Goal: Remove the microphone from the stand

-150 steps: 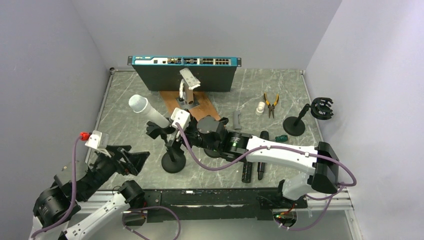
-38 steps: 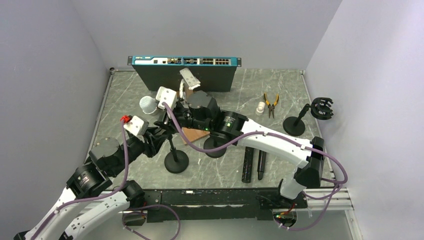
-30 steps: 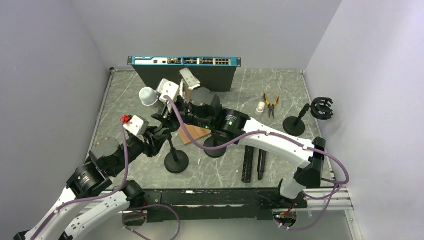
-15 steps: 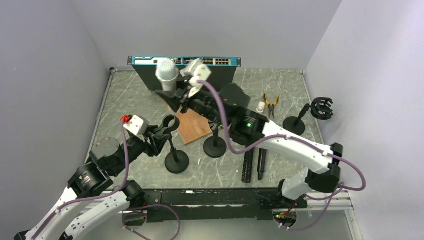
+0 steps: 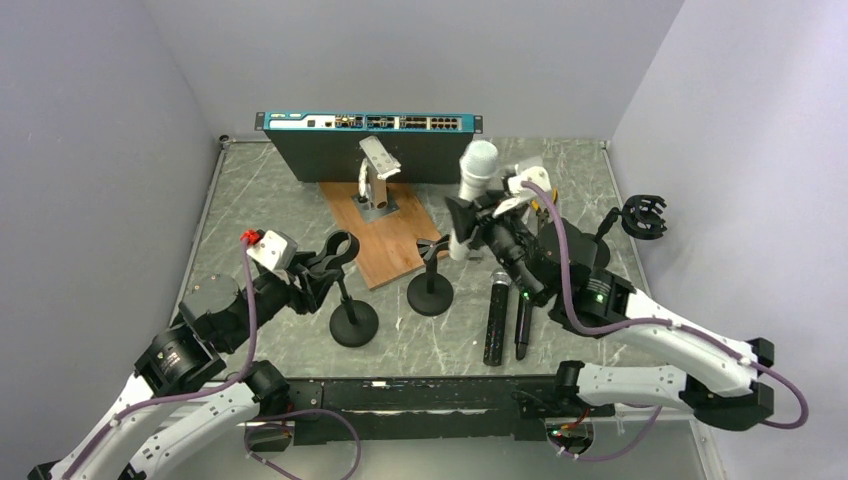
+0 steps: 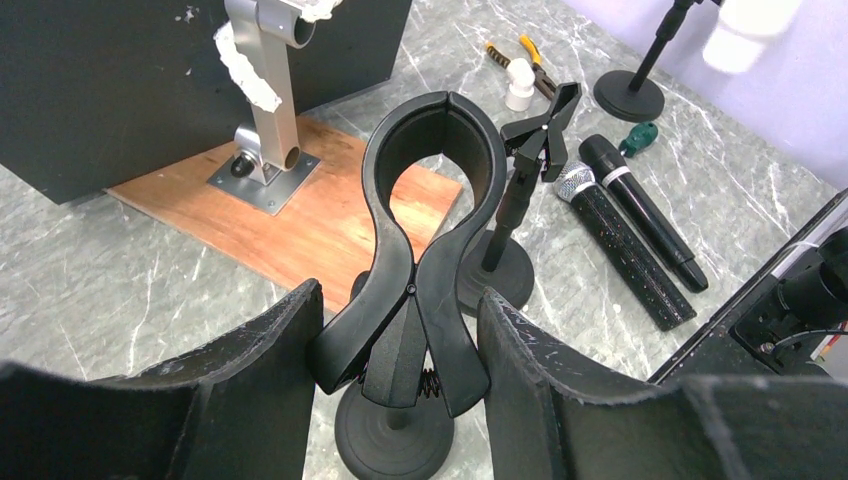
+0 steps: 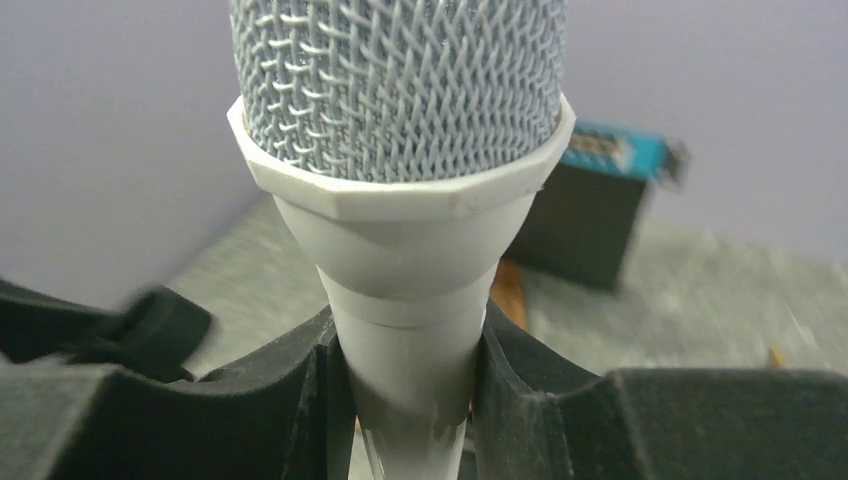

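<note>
Clamped shut with the right gripper (image 7: 405,395) on the neck of the microphone (image 7: 400,200), pads pinching the white taper just under the mesh head. Held roughly upright and clear of the table (image 5: 250,200), at about one o'clock from the table's middle in the overhead view, well apart from the stand (image 6: 430,150). Nothing against it but those two pads.

Over at eight o'clock, closed with the left gripper (image 6: 398,310) on the pinch handles of the stand's clip, a pad pressed to each side, judging by the wrist view. Clip ring empty, its tips met at the top; round base flat on the marble.

Further out:
- Near the middle, a second stand (image 5: 430,297), also empty.
- At five o'clock, two dark microphones (image 5: 494,325) lying side by side.
- At eleven o'clock, a wooden board (image 5: 390,245) carrying a metal bracket (image 5: 375,180).
- Behind that at twelve, a black box (image 5: 330,155).
- At two o'clock, pliers (image 5: 541,210).
- At three o'clock by the right wall, a third stand (image 5: 587,250).

Judged from this, the main part looks done — microphone out of the clip and in the air. Left at most: setting it down and letting go with both grippers. No put-down spot named in the task, so arguably finished already.
</note>
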### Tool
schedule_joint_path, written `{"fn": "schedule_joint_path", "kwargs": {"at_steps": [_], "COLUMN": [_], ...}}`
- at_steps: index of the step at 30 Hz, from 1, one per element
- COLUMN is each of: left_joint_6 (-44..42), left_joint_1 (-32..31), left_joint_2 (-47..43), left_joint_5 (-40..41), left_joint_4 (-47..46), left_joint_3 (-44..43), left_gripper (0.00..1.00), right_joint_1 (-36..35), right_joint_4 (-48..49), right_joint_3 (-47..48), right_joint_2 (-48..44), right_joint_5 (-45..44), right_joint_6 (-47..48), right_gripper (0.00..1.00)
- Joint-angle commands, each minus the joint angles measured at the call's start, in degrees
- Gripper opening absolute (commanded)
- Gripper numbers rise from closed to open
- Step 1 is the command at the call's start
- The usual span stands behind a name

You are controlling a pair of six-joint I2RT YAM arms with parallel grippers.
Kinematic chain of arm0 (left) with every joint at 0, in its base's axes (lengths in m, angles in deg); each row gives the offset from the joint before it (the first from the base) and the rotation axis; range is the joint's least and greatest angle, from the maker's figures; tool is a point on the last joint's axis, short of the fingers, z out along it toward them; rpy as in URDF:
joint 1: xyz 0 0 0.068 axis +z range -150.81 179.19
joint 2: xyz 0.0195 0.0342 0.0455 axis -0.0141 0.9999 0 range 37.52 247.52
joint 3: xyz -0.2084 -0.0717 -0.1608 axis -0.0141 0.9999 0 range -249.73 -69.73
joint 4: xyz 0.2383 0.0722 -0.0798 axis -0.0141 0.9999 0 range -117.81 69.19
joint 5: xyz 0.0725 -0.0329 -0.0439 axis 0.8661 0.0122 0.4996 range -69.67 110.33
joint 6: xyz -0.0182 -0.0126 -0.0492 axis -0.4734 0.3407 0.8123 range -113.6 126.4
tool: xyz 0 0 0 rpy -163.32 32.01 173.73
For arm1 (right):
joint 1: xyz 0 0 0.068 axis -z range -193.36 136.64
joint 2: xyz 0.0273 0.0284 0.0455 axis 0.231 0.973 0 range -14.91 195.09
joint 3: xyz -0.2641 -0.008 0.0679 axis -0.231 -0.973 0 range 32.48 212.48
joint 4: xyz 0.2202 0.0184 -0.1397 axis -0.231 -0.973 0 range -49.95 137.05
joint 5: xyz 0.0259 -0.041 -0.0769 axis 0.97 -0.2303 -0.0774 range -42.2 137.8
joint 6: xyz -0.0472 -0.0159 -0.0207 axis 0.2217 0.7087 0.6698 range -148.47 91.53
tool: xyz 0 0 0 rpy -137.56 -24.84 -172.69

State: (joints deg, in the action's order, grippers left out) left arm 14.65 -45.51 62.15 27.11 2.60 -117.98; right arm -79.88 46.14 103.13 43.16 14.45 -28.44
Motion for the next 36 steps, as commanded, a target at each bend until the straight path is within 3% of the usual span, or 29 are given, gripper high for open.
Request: {"fn": "schedule_joint_path", "kwargs": {"at_steps": [1,4,7,10,13,17,23,30,36], "left_joint_6": [3.3,4.0,4.0,3.8,3.7,3.9,4.3,5.9,5.5], "left_joint_1": [-0.1,-0.1,-0.1,-0.1,-0.1,-0.1,-0.1,-0.1,-0.1], "left_joint_2": [1.6,1.1,0.9,1.5,2.7,3.2,4.0,8.4,11.5], "left_joint_5": [-2.6,-4.2,-4.5,-4.2,-4.1,-4.4,-1.2,1.5,1.3], "left_joint_4": [6.4,6.5,6.8,7.7,8.9,9.5,11.6,16.3,17.5], "left_joint_3": [-1.1,-1.4,-2.2,-4.4,-6.9,-9.2,-13.8,-21.8,-25.5], "left_gripper": [0.28,0.46,0.62,0.69,0.88,0.99,0.99,0.96,0.75], "right_joint_1": [2.5,4.3,5.0,6.2,8.3,14.2,21.1,23.6,24.2], "right_joint_4": [-23.9,-34.1,-40.8,-44.0,-43.4,-42.9,-34.8,-31.3,-28.8], "right_joint_3": [-6.2,-10.4,-12.9,-13.4,-14.9,-18.2,-26.3,-28.4,-28.8], "right_joint_2": [-7.0,-10.5,-10.9,-9.4,-7.8,-3.9,0.0,6.9,13.4], "right_joint_5": [-16.3,-11.6,-7.9,-4.4,1.0,10.4,26.5,29.9,29.5], "right_joint_6": [-19.7,-33.0,-40.4,-46.2,-50.1,-54.5,-56.6,-57.7,-59.5], "right_gripper": [0.00,0.00,0.00,0.00,0.00,0.00,0.00,0.00,0.00]}}
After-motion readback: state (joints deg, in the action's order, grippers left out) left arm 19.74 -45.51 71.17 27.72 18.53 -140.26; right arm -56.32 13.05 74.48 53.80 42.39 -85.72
